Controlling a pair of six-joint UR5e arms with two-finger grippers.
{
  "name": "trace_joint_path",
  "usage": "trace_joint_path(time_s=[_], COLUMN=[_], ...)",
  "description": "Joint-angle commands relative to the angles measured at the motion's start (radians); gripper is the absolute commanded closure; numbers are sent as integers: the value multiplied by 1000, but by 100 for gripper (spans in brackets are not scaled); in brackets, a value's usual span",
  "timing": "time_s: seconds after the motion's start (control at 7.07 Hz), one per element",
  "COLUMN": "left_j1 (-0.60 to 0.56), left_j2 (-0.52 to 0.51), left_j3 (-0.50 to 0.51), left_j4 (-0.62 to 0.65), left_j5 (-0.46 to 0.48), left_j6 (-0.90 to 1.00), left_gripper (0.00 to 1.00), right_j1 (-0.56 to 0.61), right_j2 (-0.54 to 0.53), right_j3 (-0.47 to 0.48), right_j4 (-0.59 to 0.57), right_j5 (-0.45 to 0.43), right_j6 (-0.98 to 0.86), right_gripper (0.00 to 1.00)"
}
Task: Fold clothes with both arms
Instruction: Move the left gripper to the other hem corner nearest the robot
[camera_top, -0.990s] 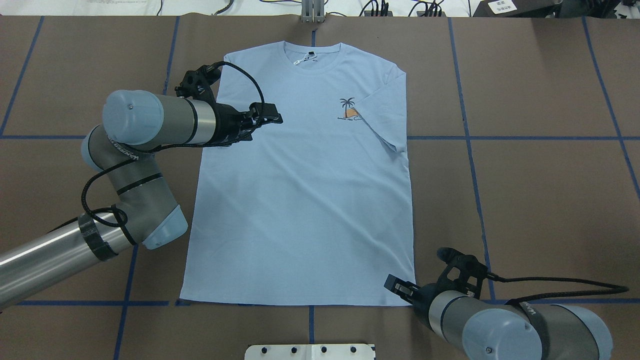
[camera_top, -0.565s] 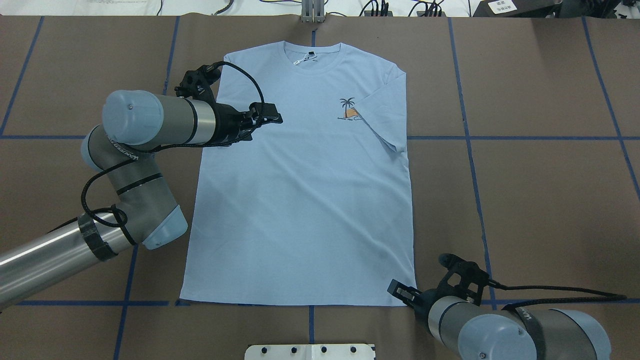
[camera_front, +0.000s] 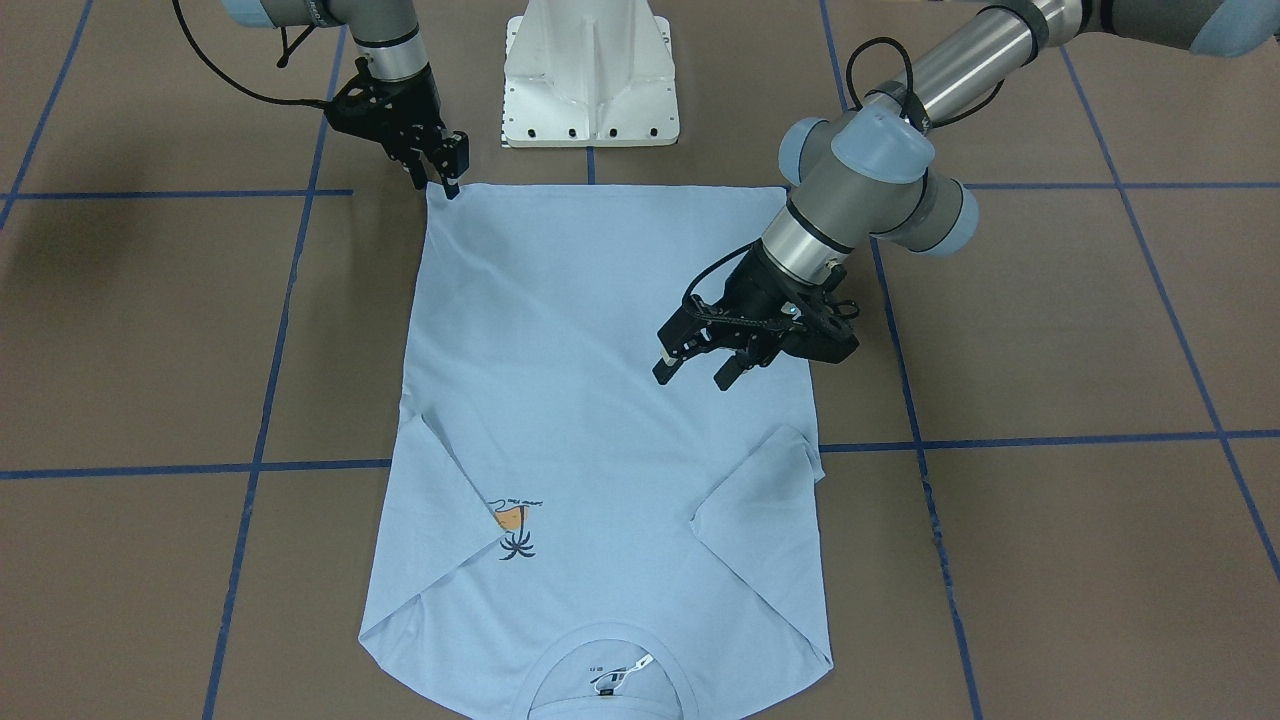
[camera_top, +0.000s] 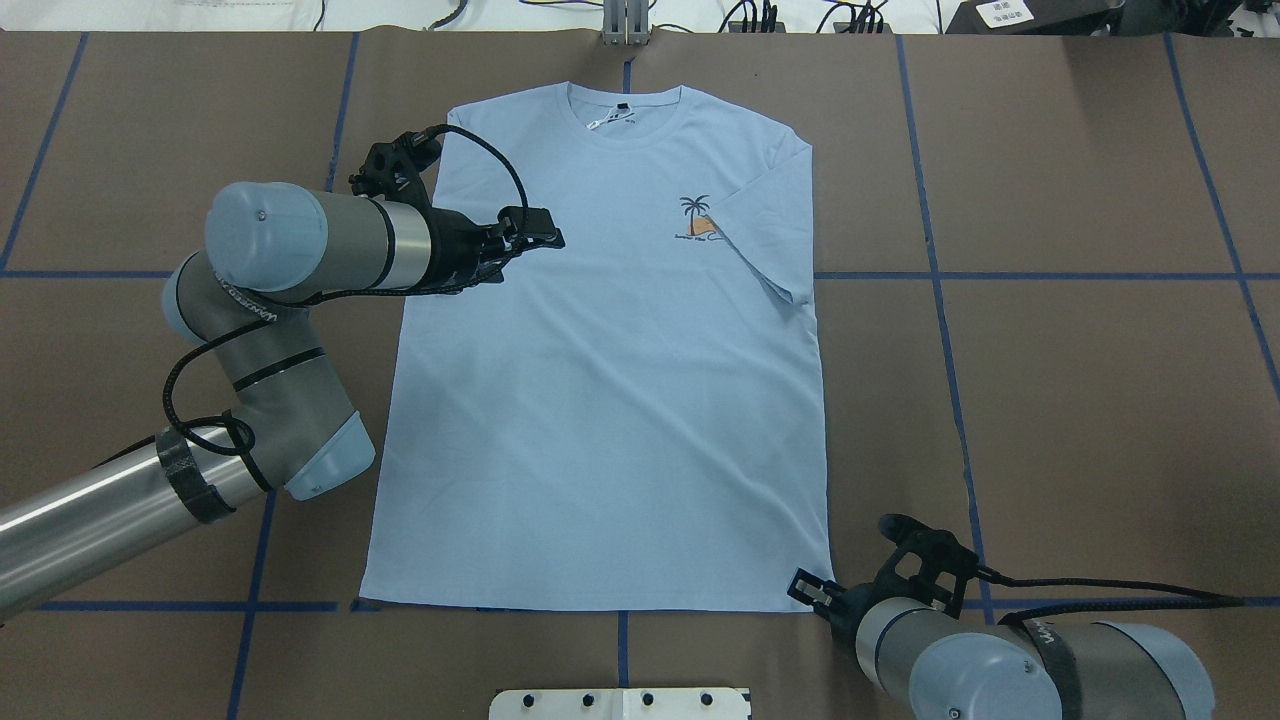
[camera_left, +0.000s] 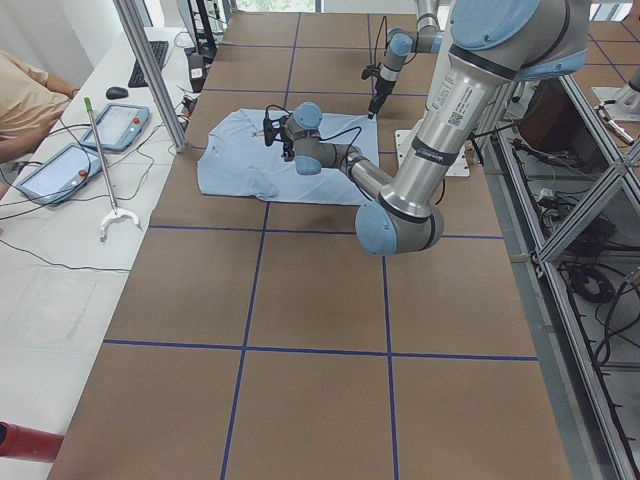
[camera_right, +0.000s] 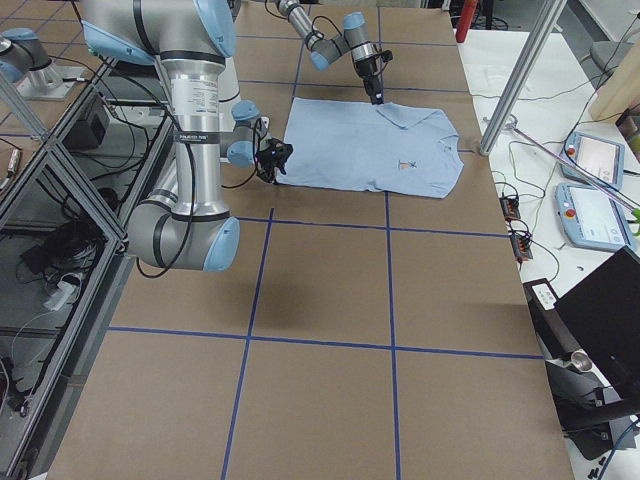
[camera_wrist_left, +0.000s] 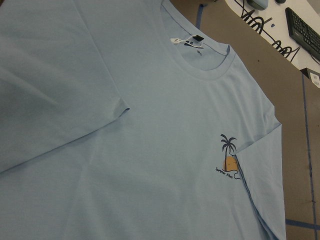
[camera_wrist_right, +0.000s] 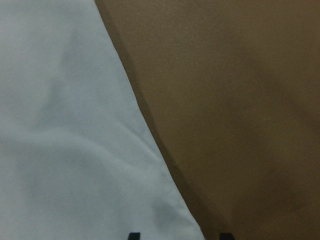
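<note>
You have the light blue short-sleeved T-shirt (camera_top: 610, 420) lying flat, front side up, in the middle of the brown paper-covered worktop (camera_top: 1080, 400), which is marked off by blue tape lines (camera_top: 1050, 275). In the overhead view its round neck and white neck tag (camera_top: 600, 122) sit at the upper centre of the frame, and its hem runs along the lower centre. Both sleeves are folded inward onto the body. In the front-facing view one sleeve (camera_front: 440, 510) lies at lower left and the other sleeve (camera_front: 760, 510) at lower right. The lower-left one lies just over the edge of the small orange-and-black palm print (camera_front: 513, 528).

Your silver-grey left arm (camera_top: 300, 240) reaches in from the left of the overhead frame. The left arm's jaws hover above the chest area, just left of centre. In the front-facing view they are spread wide with nothing between them and are clear of the cloth.

Your silver-grey right arm (camera_top: 990, 670) comes in from the lower right of the overhead frame. The right arm's jaws are down at the shirt's lower-right hem corner. In the right wrist view the two black fingertips (camera_wrist_right: 133, 235) show at the bottom edge, well apart. The shirt's edge runs down between them, so the jaws stand apart astride the corner and are not closed on it.

The white pedestal base (camera_front: 590, 70) stands at the top centre of the front-facing view, near the hem.
</note>
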Motion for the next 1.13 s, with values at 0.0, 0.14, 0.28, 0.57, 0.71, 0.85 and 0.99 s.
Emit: trace_joint_path(time_s=[0.0, 0.14, 0.28, 0.57, 0.71, 0.85, 0.99], left_j1=[0, 0, -1, -2, 21, 105, 168], left_j2=[0, 0, 0, 71, 136, 196, 269], left_j3=[-1, -1, -3, -66, -154, -305, -452], left_j4=[0, 0, 1, 1, 73, 301, 427], left_j5=[0, 0, 0, 8, 55, 125, 171], left_j6=[0, 0, -2, -3, -18, -18, -21], left_gripper=[0, 0, 0, 0, 0, 1, 1], right_j1=[-4, -8, -10, -6, -1, -1, 5], right_j2=[0, 0, 0, 0, 6, 12, 6], right_j3=[-7, -9, -7, -3, 22, 28, 45], right_j4=[0, 0, 1, 1, 1, 1, 1], right_j5=[1, 2, 4, 5, 7, 8, 13], right_j6=[0, 0, -1, -3, -8, -9, -9], right_gripper=[64, 86, 100, 100, 100, 100, 100])
